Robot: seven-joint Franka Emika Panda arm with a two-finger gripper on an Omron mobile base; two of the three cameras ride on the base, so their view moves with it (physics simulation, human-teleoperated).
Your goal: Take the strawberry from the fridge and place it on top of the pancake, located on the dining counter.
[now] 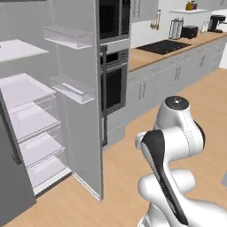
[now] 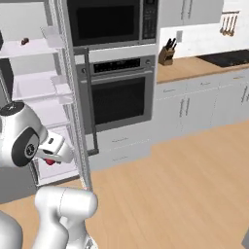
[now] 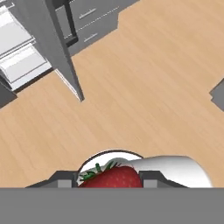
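My gripper point(image 3: 111, 183) is shut on the strawberry point(image 3: 114, 177), a bright red berry with green leaves that sits between the two dark fingertips in the hand view. From the right base view the hand hangs low beside the fridge door edge, with a bit of red strawberry point(image 2: 49, 161) under it. The hand looks down over bare wood floor. The fridge point(image 1: 80, 111) stands with its door swung wide, showing white shelves point(image 1: 26, 115) and clear drawers. The pancake and the dining counter are out of view.
A small dark red item point(image 2: 24, 41) stands on an upper fridge shelf. Right of the fridge are a built-in oven point(image 2: 121, 97) and grey cabinets under a wood counter point(image 1: 177, 66). A grey corner point(image 3: 217, 94) pokes in at the hand view's right edge. Wood floor point(image 2: 185, 185) lies open to the right.
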